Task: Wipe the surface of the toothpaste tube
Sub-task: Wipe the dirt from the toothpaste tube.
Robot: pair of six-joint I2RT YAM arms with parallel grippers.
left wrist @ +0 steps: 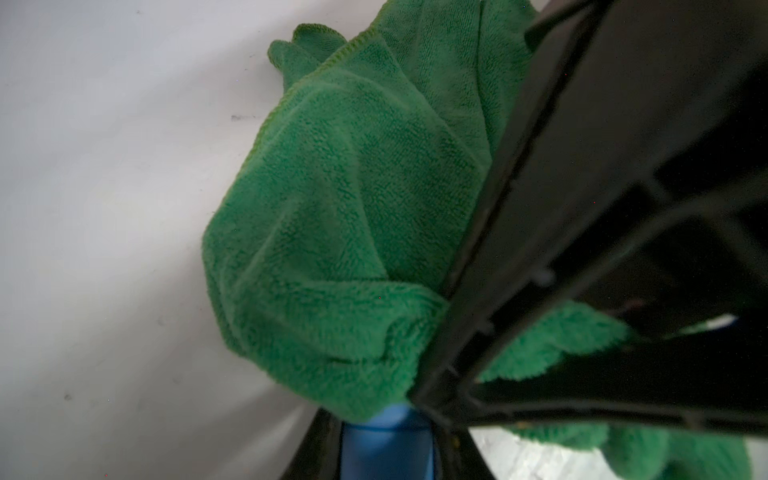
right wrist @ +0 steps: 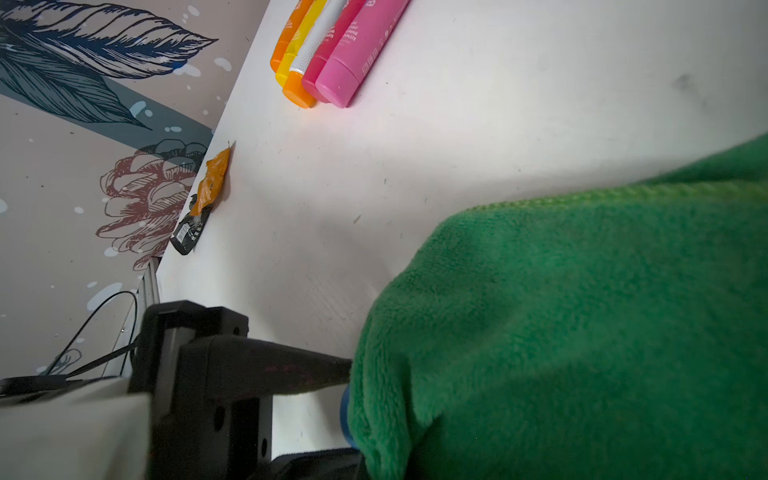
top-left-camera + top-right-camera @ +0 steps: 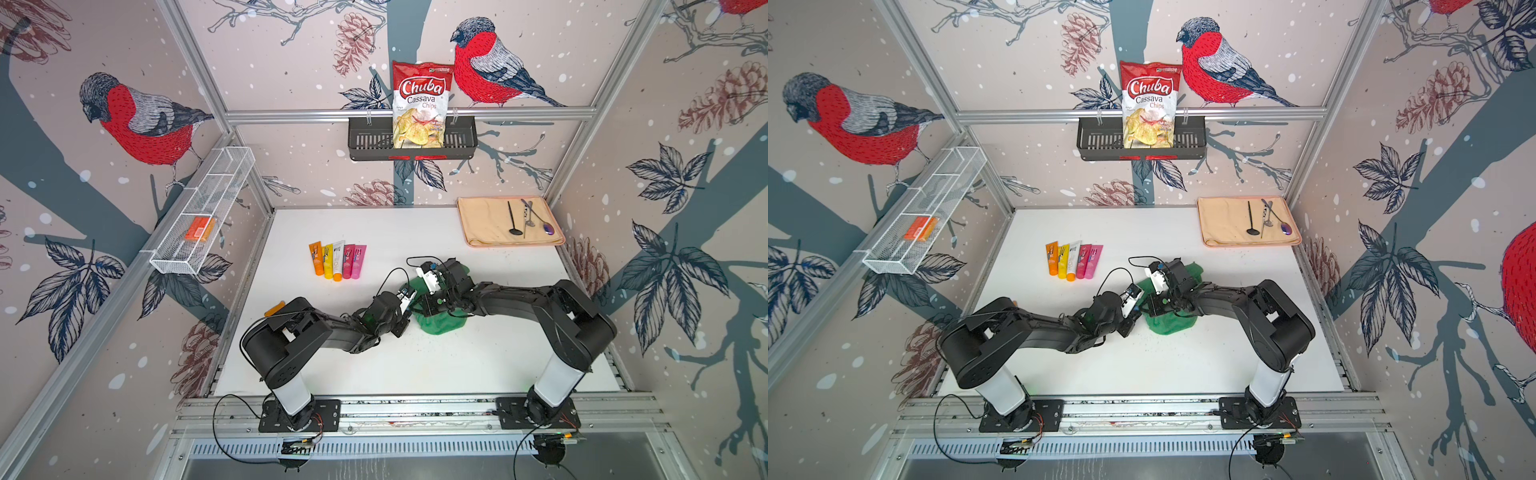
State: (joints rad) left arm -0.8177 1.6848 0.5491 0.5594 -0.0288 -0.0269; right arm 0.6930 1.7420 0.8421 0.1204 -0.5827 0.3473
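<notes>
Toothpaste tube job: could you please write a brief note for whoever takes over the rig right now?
Left end effector: shut on the blue tube, near the middle of the table.
Right end effector: shut on the green cloth, which is draped over the tube's free end.
Five other tubes lie in a row on the table, away from both arms.
Done: tube and cloth are gripped and brought together. The cloth hides how much has been wiped.
Left: probably finish wiping along the tube, then set both down.
</notes>
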